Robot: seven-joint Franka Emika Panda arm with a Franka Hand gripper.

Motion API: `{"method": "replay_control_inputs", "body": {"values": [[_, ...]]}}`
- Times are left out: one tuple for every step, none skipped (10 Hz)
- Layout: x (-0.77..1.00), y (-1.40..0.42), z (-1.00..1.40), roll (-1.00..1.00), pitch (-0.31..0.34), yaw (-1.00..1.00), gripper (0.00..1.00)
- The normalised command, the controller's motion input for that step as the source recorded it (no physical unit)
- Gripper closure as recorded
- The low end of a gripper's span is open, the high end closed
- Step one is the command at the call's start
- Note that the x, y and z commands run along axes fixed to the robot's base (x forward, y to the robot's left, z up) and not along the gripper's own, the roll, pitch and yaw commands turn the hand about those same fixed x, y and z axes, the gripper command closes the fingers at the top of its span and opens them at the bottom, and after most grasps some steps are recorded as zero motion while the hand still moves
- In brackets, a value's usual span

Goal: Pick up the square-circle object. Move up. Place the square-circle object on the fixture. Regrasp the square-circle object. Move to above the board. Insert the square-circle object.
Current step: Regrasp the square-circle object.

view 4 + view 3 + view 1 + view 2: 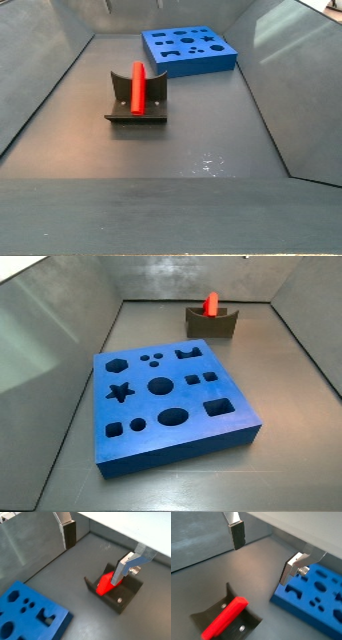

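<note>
Our gripper (264, 552) hovers above the fixture (136, 103), fingers (236, 534) spread wide, holding nothing. We judge the regrasp next: the square-circle object (226, 617) leans in the notch below them, its long axis tilted.

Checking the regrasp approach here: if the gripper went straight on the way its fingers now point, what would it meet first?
Probably the red-orange peg resting in the fixture; the open, empty gripper hangs above them, though depth is hard to judge.

Gripper (97, 549) aloft, jaws apart, empty

Red-orange peg (211, 302) upright in fixture (213, 323), behind blue board (171, 406); claw out of view.
</note>
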Motion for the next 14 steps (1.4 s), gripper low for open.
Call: {"method": "replay_control_inputs", "body": {"values": [[-0.03,-0.02,0.0,1.0,0.008,0.02,0.0],[-0.02,-0.02,0.0,1.0,0.003,0.03,0.0],[-0.02,-0.02,0.0,1.0,-0.002,0.03,0.0],[-0.02,-0.02,0.0,1.0,-0.001,0.03,0.0],[-0.01,-0.02,0.0,1.0,0.001,0.03,0.0],[0.0,-0.02,0.0,1.0,0.008,0.03,0.0],[0.01,-0.02,0.0,1.0,0.011,0.03,0.0],[0.03,-0.02,-0.01,1.0,0.022,0.04,0.0],[0.05,-0.03,-0.01,1.0,0.033,0.04,0.0],[0.06,-0.03,-0.01,1.0,0.046,0.05,0.0],[0.07,-0.03,-0.01,1.0,0.057,0.05,0.0],[0.09,-0.03,-0.01,1.0,0.093,0.07,0.0],[0.09,-0.04,-0.01,1.0,0.117,0.08,0.0],[0.09,-0.04,-0.02,1.0,0.143,0.11,0.0]]}}
